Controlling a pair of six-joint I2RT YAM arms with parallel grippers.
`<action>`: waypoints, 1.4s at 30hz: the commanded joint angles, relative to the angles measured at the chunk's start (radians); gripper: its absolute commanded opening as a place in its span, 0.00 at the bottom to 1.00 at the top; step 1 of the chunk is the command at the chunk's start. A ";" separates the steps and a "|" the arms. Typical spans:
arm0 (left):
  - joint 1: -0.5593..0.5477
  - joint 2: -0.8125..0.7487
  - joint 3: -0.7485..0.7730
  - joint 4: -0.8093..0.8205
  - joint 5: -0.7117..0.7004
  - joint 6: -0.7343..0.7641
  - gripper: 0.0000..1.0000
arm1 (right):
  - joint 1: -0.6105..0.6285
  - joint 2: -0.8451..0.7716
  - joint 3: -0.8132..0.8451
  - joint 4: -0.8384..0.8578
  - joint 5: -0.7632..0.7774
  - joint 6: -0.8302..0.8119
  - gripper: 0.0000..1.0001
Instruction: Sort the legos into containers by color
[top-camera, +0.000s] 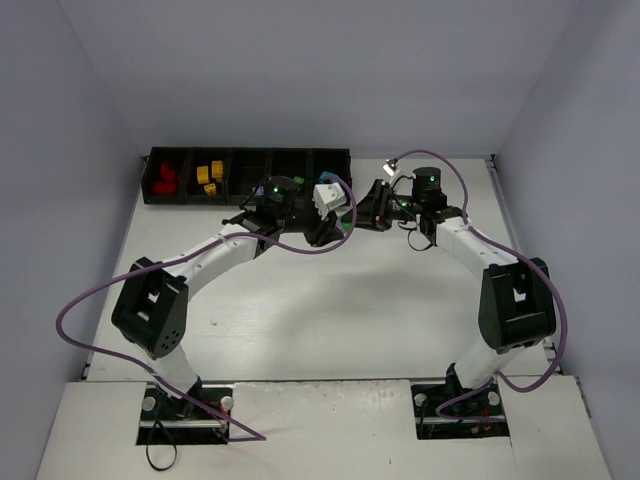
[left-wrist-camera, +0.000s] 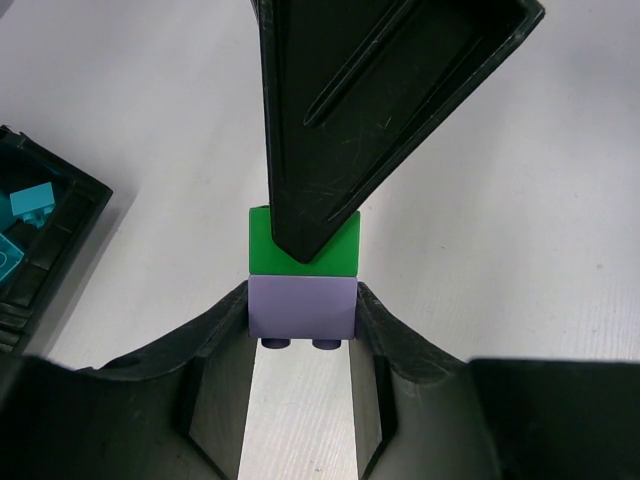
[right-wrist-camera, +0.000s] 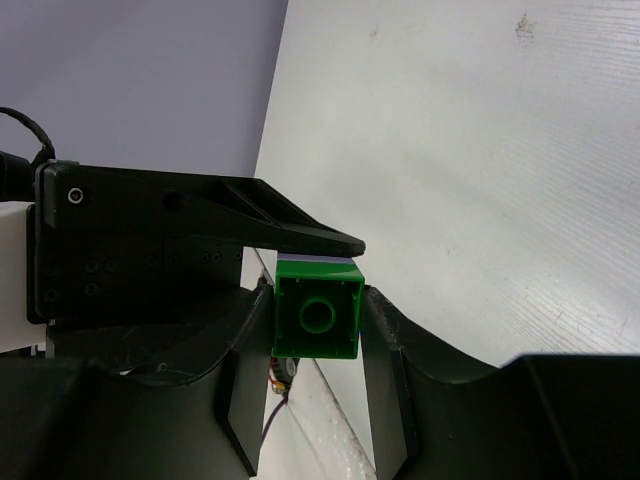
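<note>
Bench (top-camera: 330, 320) of matt white board, finely ribbed in the right wrist view and marked there by one small dark smudge (right-wrist-camera: 522, 25), was shut in on three sides by plain pale grey-lilac walls (top-camera: 300, 70). The back wall rose close behind a long black tray (top-camera: 190, 201) of five compartments. Red bricks (top-camera: 165, 178) lay in the tray's leftmost compartment and yellow bricks (top-camera: 210, 177) in the one next to it. Cyan bricks (left-wrist-camera: 28, 203) showed in the compartment at its right end. What the two middle compartments held could not be made out.

Just in front of the tray's right end, the left arm (top-camera: 225, 250) and the right arm (top-camera: 465, 240) met tip to tip over the bench. Between them sat a two-coloured brick (left-wrist-camera: 303, 295). The left jaws were closed on its lilac half (left-wrist-camera: 285, 310), one finger pressed to each side. The right jaws were closed on its green half (right-wrist-camera: 318, 318) in the same way, so both arms gripped the one brick at once, its halves joined. Purple cables (top-camera: 60, 322) looped out from each arm and ran down to the bases.
</note>
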 joint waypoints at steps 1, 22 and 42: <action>0.009 -0.021 0.030 0.056 0.013 0.008 0.00 | -0.009 -0.054 0.036 0.040 -0.041 -0.021 0.00; 0.064 -0.072 -0.142 0.125 -0.065 -0.077 0.00 | -0.061 -0.061 0.071 0.002 -0.029 -0.067 0.00; 0.376 0.374 0.520 -0.147 -0.636 -0.265 0.29 | -0.061 -0.086 0.053 -0.089 0.047 -0.175 0.00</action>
